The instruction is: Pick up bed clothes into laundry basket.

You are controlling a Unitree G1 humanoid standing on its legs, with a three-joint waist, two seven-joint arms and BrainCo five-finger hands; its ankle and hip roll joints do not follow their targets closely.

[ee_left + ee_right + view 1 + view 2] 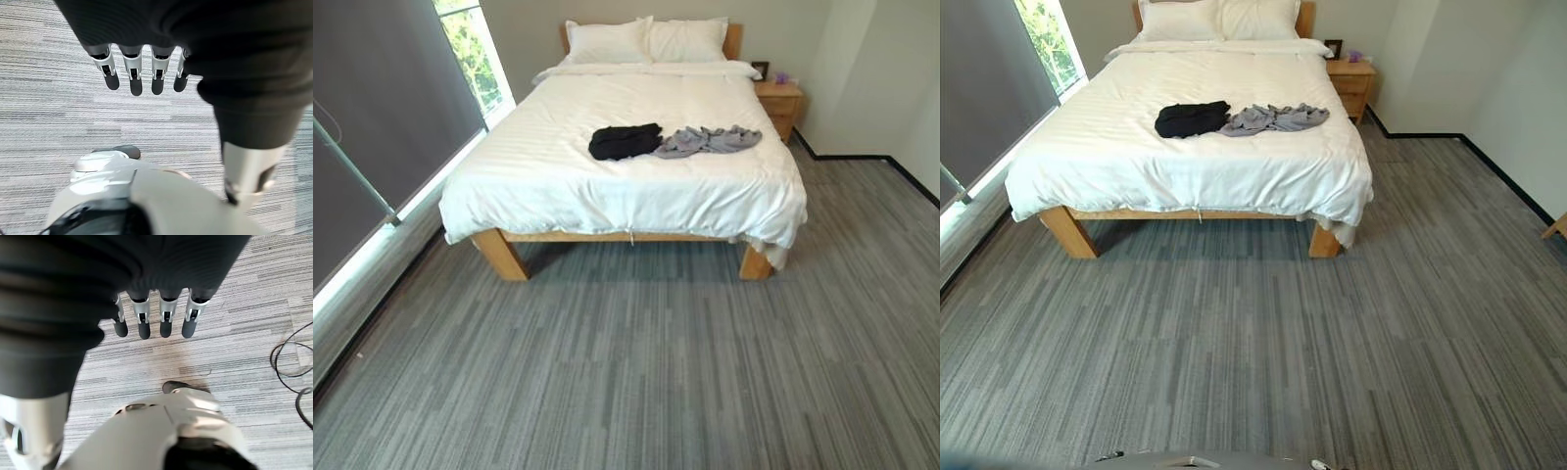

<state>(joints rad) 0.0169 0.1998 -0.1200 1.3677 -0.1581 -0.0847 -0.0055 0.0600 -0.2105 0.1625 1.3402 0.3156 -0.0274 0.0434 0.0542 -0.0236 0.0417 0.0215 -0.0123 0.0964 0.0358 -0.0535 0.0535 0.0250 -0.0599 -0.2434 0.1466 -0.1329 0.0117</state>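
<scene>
A black garment (625, 141) lies bundled near the middle of the white bed (558, 186). A grey garment (709, 140) lies crumpled just to its right, touching it. Both show again in the right eye view, the black garment (1192, 118) beside the grey garment (1275, 118). My left hand (142, 73) hangs over the carpet with straight fingers and holds nothing. My right hand (156, 318) hangs the same way, fingers straight and empty. Both hands are far from the bed.
A wooden nightstand (778, 103) stands right of the bed's head, with two pillows (646, 41) at the headboard. A window with a grey blind (382, 108) runs along the left wall. Grey striped carpet (636, 362) stretches between me and the bed.
</scene>
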